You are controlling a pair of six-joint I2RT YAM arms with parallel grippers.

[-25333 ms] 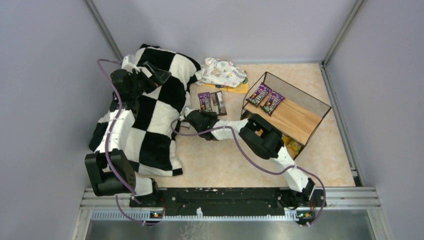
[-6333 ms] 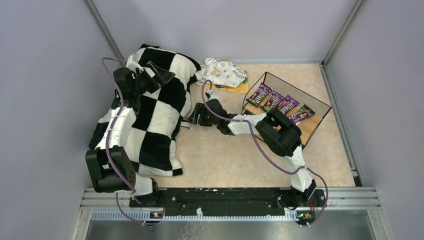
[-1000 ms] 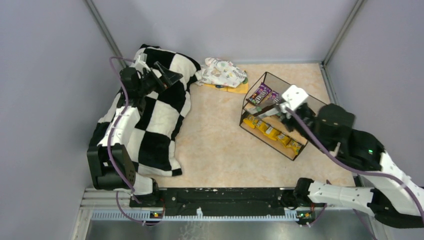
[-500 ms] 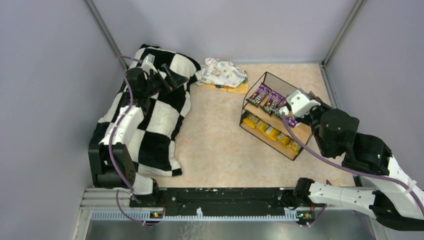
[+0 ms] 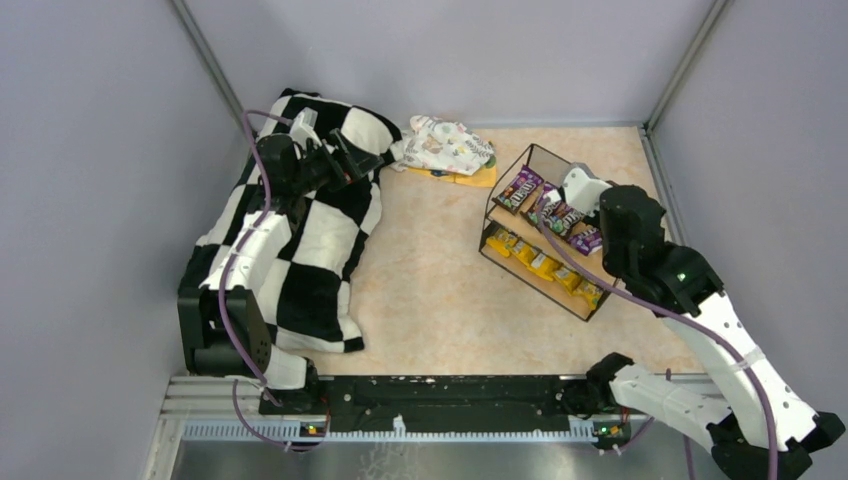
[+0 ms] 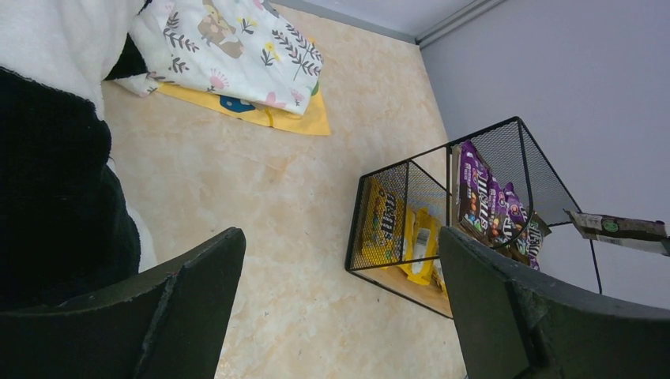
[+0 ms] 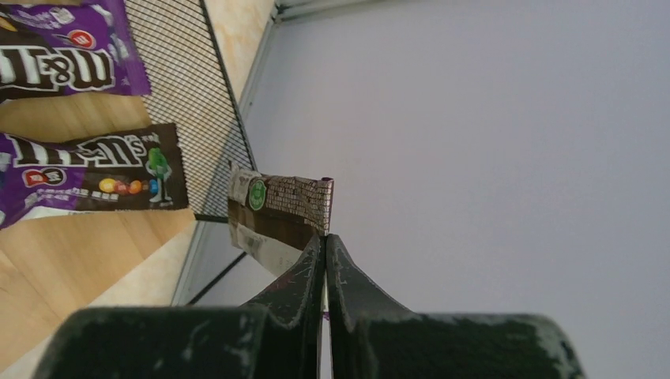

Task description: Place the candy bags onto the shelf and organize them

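The shelf [image 5: 560, 166] stands at the right, a black wire rack with wooden boards. Purple candy bags [image 5: 521, 188] lie in a row on its upper board and yellow candy bags [image 5: 545, 266] fill the lower one. My right arm [image 5: 630, 235] hangs over the shelf's far right end and hides its own fingers from above. In the right wrist view my right gripper [image 7: 325, 237] is shut on a dark brown candy bag [image 7: 280, 212], held in the air beside the shelf's mesh side [image 7: 182, 87]. My left gripper [image 6: 340, 308] is open and empty above the blanket.
A black-and-white checkered blanket [image 5: 300, 250] covers the left side under my left arm. A white floral cloth bundle [image 5: 448, 143] lies on a flat yellow sheet [image 5: 472, 178] at the back. Grey walls close in on three sides, close behind the shelf.
My right arm has drawn its elbow in over the shelf's right end, still holding the brown bag. My left gripper has drifted right over the blanket.
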